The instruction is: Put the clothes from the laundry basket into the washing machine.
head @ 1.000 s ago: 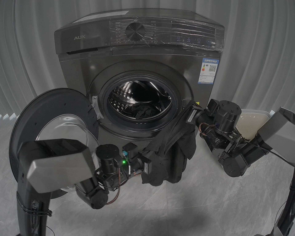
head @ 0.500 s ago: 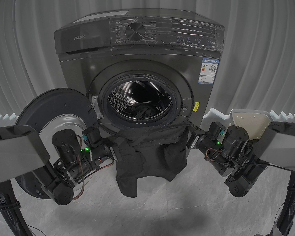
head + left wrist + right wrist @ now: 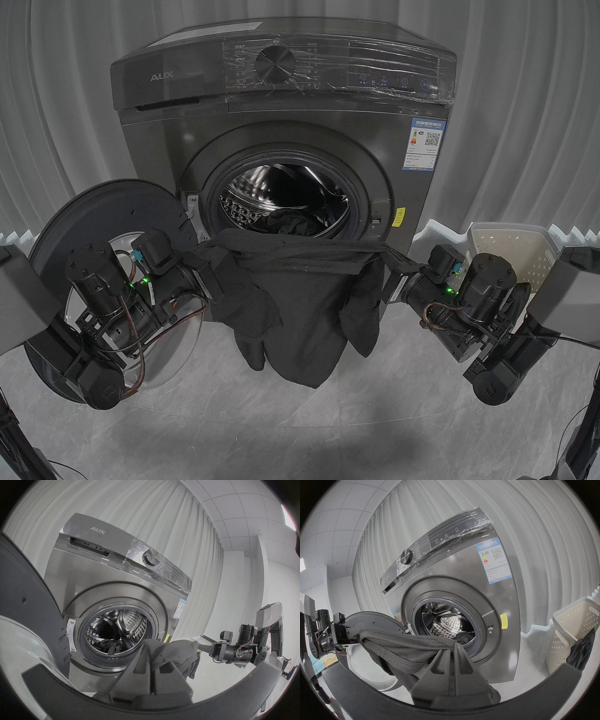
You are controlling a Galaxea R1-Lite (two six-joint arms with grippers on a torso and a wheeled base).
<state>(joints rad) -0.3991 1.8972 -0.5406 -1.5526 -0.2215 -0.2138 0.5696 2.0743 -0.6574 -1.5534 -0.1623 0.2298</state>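
We hold the black garment (image 3: 300, 306) stretched: left gripper (image 3: 211, 275) and right gripper (image 3: 387, 269) each pinch an end. It hangs before the washing machine (image 3: 181, 144).

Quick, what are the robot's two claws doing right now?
Left gripper: closed, holding one end of the black fabric garment.
Right gripper: closed, holding the garment's other end.

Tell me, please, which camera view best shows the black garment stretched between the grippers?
The head view: the black garment hangs full-width before the washing machine, between left gripper and right gripper. The left wrist view gives a bunched end at its fingers; the right wrist view, the upper edge running away.
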